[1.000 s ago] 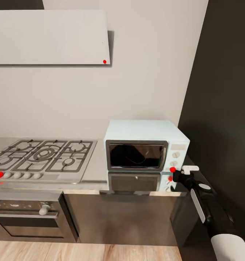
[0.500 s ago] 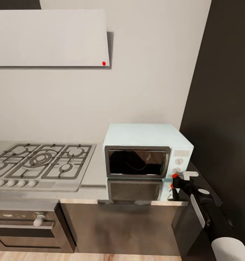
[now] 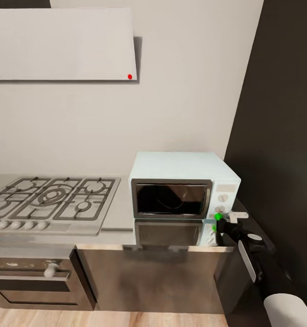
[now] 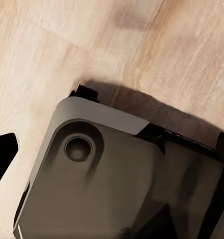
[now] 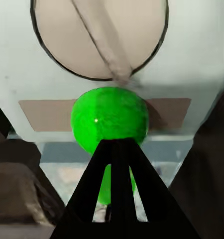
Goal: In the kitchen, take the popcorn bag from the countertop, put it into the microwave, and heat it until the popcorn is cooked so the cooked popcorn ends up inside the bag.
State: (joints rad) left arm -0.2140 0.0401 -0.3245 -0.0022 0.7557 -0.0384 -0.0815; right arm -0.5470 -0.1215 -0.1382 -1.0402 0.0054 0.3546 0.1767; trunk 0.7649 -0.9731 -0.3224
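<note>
Kitchen wall, grey countertop point(image 3: 119, 213), gas hob point(image 3: 53, 200) at left, pale microwave point(image 3: 180, 188) at right with door closed and popcorn bag unseen. Right gripper point(image 3: 227, 222) pressed up to green dot point(image 5: 109, 119) on side panel, just below lower knob point(image 5: 99, 35); fingers drawn together, holding nothing. Left gripper's state impossible to tell.

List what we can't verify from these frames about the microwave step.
- Microwave contents: head view, the dark glass door shows mostly reflections, so whether a bag sits inside cannot be told.
- Right gripper: head view, too small against the panel to read its opening; right wrist view, its dark tip overlaps the green dot, so contact is unclear.
- Lower knob: right wrist view, cut off by the edge.
</note>
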